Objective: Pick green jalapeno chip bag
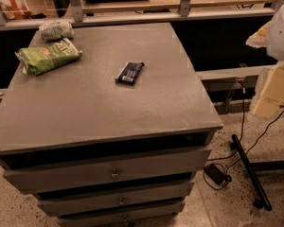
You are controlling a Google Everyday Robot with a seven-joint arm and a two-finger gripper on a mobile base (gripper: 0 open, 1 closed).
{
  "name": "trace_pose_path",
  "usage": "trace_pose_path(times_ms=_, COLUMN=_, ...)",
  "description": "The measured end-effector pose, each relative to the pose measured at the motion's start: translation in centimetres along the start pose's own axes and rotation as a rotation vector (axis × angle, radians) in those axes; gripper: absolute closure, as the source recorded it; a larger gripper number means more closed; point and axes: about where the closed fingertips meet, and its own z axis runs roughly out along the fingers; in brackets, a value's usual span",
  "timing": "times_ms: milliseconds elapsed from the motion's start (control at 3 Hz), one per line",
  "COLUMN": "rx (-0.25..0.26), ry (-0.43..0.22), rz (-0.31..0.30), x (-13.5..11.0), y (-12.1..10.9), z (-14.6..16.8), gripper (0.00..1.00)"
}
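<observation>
The green jalapeno chip bag (48,56) lies flat near the back left of the grey cabinet top (109,108), its pale end seam toward the left edge. My gripper (273,91) shows as white and cream parts at the far right edge of the view. It is off the cabinet's right side, far from the bag and touching nothing on the top.
A smaller pale grey-white can (56,30) lies behind the green bag at the back left corner. A slim dark wrapped bar (129,73) lies near the middle. Drawers (113,173) face forward below. A black stand and cables (248,171) lie on the floor at right. A railed counter (132,13) runs behind.
</observation>
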Motion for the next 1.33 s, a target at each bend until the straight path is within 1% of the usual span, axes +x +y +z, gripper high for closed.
trace_pose_path(times_ms=333, rx=0.0, ry=0.0, rz=0.0, x=0.0, y=0.0, z=0.0, gripper=0.0)
trace_pose_path(times_ms=667, rx=0.004, ry=-0.077, rz=-0.008, x=-1.7, y=-0.2, z=-0.3, gripper=0.0)
trace_pose_path(times_ms=1000, rx=0.021, ry=-0.271, rz=-0.026, x=-6.8, y=-1.1, z=-0.9, gripper=0.0)
trace_pose_path(times_ms=1333, rx=0.042, ry=-0.501, rz=-0.061, x=-14.1, y=-3.0, z=-0.1, gripper=0.0)
